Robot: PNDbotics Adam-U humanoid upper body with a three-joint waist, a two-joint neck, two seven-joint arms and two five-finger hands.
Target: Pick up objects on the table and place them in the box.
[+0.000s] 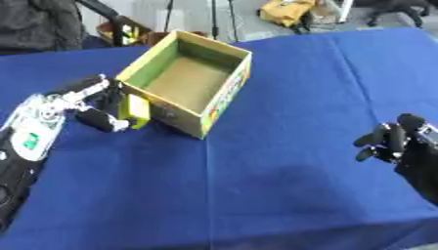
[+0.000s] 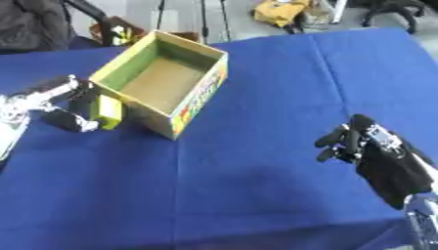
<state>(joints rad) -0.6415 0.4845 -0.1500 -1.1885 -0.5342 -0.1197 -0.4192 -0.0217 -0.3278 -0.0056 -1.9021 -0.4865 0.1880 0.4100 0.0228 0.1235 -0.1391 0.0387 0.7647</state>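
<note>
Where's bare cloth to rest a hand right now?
Open blue tablecloth runs from the box across to the right hand, and along the near edge. It is crowded only at the box's left side, where the left hand holds a yellow item.

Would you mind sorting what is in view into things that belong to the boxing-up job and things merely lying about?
Part of the job:
- open cardboard box
- yellow-green object, pinched in the left hand beside the box
- right hand, idle with fingers curled

Lying about:
- blue tablecloth
- yellow bundle beyond the table
</note>
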